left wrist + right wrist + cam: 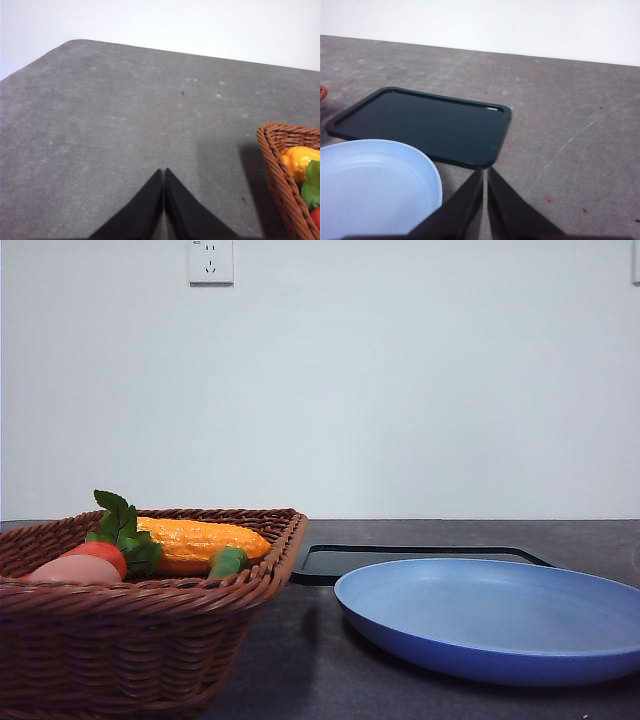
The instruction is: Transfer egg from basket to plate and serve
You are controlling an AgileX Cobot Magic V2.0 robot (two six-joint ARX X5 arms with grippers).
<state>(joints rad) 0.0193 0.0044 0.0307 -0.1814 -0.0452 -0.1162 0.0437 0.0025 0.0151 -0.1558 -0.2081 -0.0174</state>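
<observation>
bare lab tabletop (110,125), blank wall (400,390)

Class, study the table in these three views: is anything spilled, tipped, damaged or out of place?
Nothing stands out. The egg, carrot and corn lie inside the upright basket. The plate sits flat and bare in front of the black tray. Both grippers, left and right, are shut.

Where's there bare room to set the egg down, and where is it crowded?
The plate is bare across its whole surface, and so is the black tray behind it. The basket is crowded: the egg, carrot and corn lie packed together.
</observation>
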